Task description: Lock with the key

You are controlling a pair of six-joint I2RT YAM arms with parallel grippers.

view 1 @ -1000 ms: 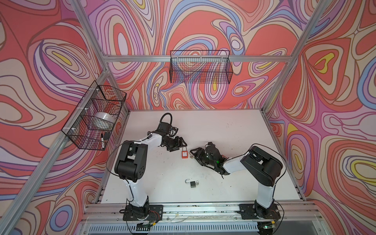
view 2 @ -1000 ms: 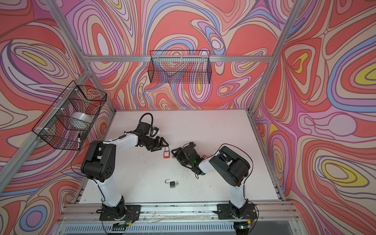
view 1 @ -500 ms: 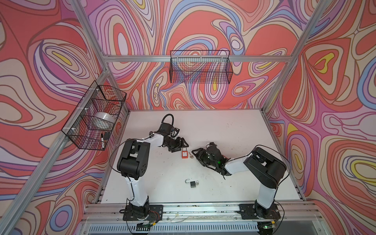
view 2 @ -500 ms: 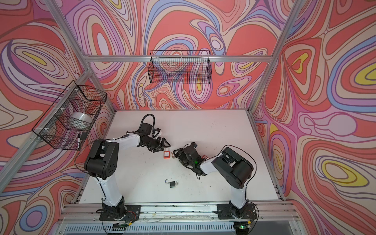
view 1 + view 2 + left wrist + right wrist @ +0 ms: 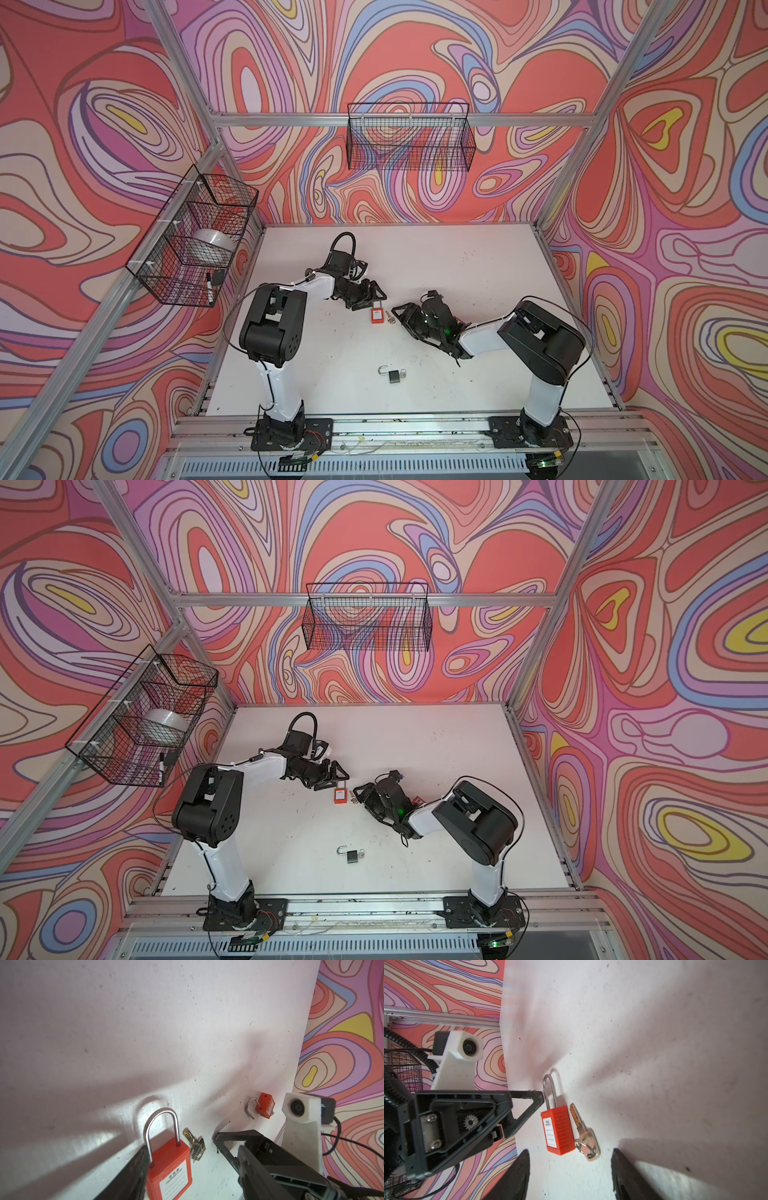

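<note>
Clock: I am reading it flat on the table as in a top view, with 12 pointing at the back wall
Change, left: my left gripper is keeping its place at 11 o'clock of the red padlock; the jaws are standing wide and gripping nothing; the shackle end is lying between my fingers, one touching it or all but touching, I cannot tell which
Change, middle: the red padlock is lying flat where it lay a second ago, its shackle pointing to 12 and looking seated; the key is lying loose just beside it at 3 o'clock, not in the lock
Change, right: my right gripper is staying at 3 o'clock of the key; the jaws are standing wide and holding nothing
Meaning: I am judging that nothing is moving on yet; I am bracketing the pair, and the key is waiting to be picked up and entered
Bystanders: a black padlock is lying at 6 o'clock, shackle open; a second red padlock, shackle open, is sitting beyond my right gripper
Side basket: hanging on the 9 o'clock wall; its middle compartment is holding a white roll; a marker is standing in the compartment at the 6 o'clock end
Back basket: hanging at 12 o'clock; I am seeing nothing in it
</note>
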